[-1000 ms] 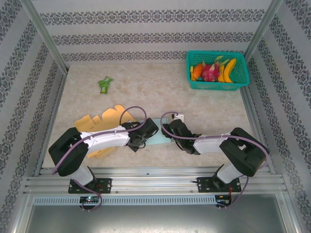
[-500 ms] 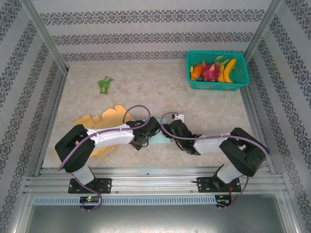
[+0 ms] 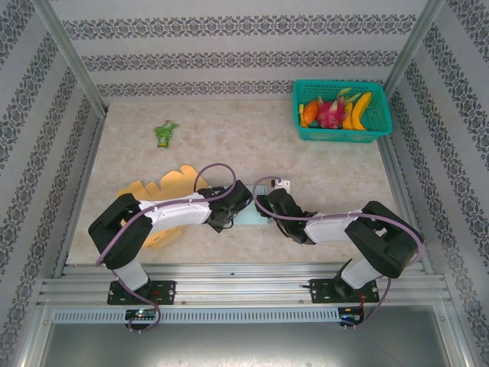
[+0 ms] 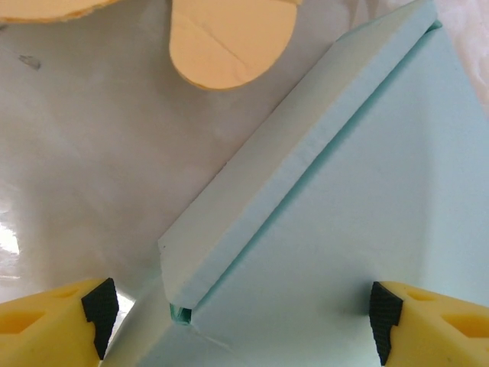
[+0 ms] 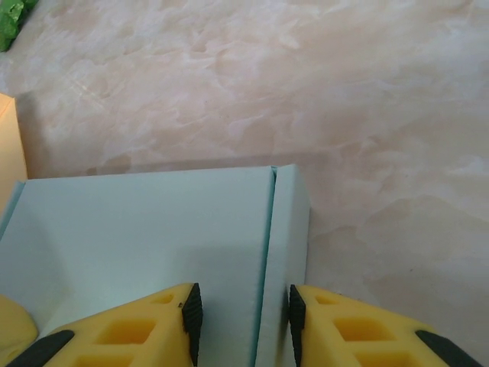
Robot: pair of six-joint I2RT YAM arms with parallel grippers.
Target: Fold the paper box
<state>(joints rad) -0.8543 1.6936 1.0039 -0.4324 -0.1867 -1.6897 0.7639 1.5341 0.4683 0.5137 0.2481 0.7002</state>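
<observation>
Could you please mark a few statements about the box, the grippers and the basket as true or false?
1. The basket holds fruit. True.
2. The left gripper is shut. False: its jaws stand wide apart over the box.
3. The box is orange. False: it is light blue; the cardboard beside it is orange.
4. The right gripper straddles a box edge. True.

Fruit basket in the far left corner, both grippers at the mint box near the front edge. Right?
No. The fruit basket is in the far right corner, as the top external view shows. The rest holds: left gripper and right gripper are at the mint box near the front edge.
</observation>
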